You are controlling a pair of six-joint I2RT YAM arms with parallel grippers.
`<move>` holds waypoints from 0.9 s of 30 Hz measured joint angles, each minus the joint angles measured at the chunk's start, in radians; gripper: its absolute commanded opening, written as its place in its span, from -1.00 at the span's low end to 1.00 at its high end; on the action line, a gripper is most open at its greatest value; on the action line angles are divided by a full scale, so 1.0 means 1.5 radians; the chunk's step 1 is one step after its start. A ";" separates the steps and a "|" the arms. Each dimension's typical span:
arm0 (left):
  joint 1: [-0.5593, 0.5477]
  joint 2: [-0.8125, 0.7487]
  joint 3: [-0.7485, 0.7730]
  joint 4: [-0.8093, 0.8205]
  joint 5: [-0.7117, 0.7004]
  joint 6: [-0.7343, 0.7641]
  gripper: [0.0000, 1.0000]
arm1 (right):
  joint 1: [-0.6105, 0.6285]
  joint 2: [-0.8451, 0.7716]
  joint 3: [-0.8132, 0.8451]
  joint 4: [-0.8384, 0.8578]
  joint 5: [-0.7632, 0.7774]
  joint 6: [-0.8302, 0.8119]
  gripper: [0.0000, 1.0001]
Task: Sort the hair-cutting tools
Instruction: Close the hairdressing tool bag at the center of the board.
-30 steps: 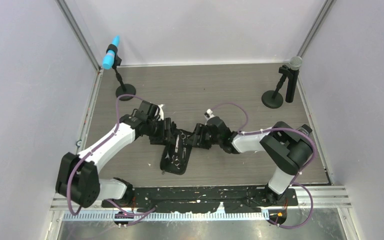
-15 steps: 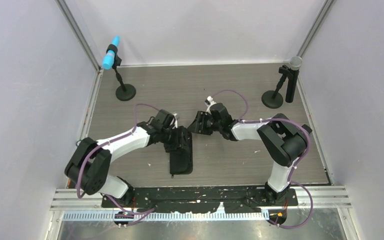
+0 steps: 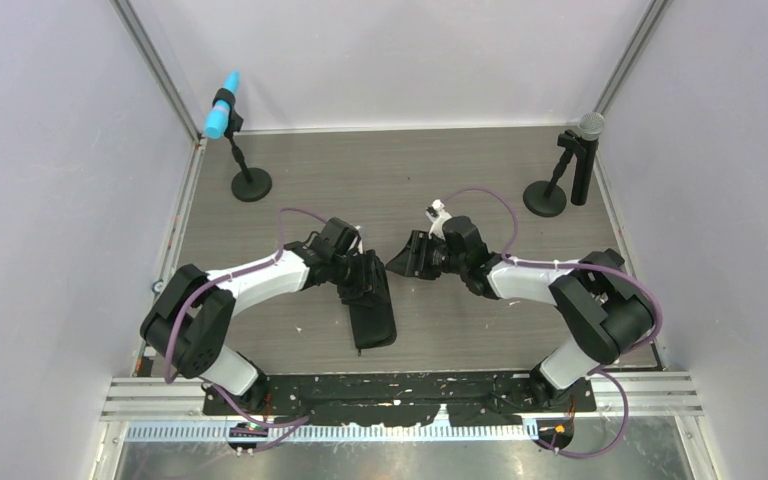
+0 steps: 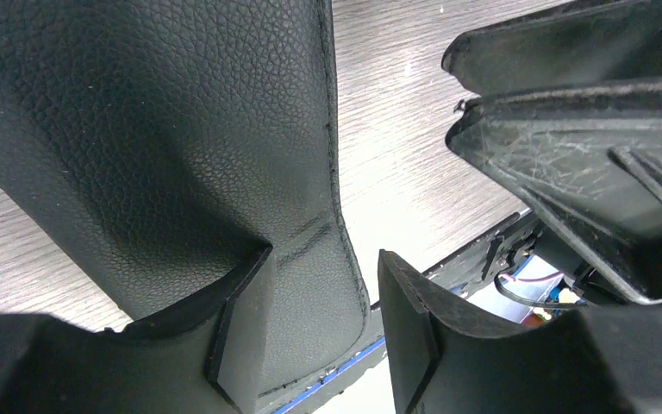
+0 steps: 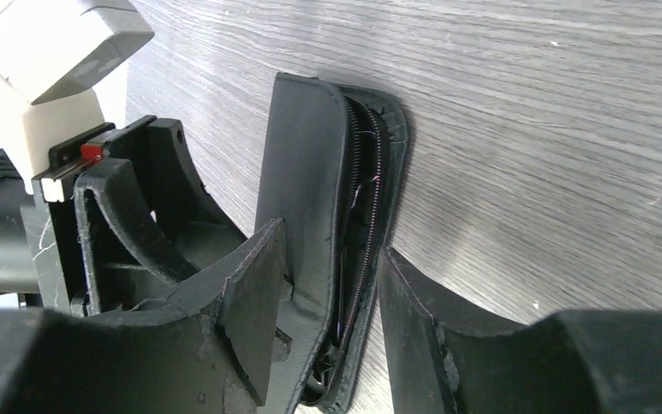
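Note:
The flat black zip case (image 3: 372, 318) lies shut on the table in the middle. No scissors, comb or clips show in any view. My left gripper (image 3: 370, 280) is open and sits low over the case's far end. In the left wrist view (image 4: 323, 267) one finger (image 4: 233, 336) rests over the leather cover (image 4: 164, 129). My right gripper (image 3: 407, 258) is open and empty, just right of the case's far end and apart from it. In the right wrist view (image 5: 332, 250) the case's zip edge (image 5: 358, 172) shows beyond the fingers.
A microphone with a blue head (image 3: 224, 105) stands on a round black base (image 3: 251, 185) at the back left. A grey-headed microphone (image 3: 587, 125) with its base (image 3: 545, 198) stands at the back right. Metal rails run along the near edge.
The case was open with silver scissors showing inside; its cover has since folded shut under my left gripper. My right gripper has drawn back to the right, off the case.

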 measured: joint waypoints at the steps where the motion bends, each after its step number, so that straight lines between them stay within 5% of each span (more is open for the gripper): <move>1: 0.000 0.000 0.000 0.000 0.000 -0.003 0.00 | 0.002 -0.003 0.000 0.004 -0.006 0.000 0.04; 18: -0.002 -0.010 0.001 -0.003 -0.005 -0.005 0.08 | 0.042 0.099 0.005 0.017 -0.030 0.018 -0.40; 27: -0.002 -0.154 -0.031 -0.078 -0.082 0.010 0.07 | 0.042 0.100 -0.004 0.033 -0.023 0.016 -0.43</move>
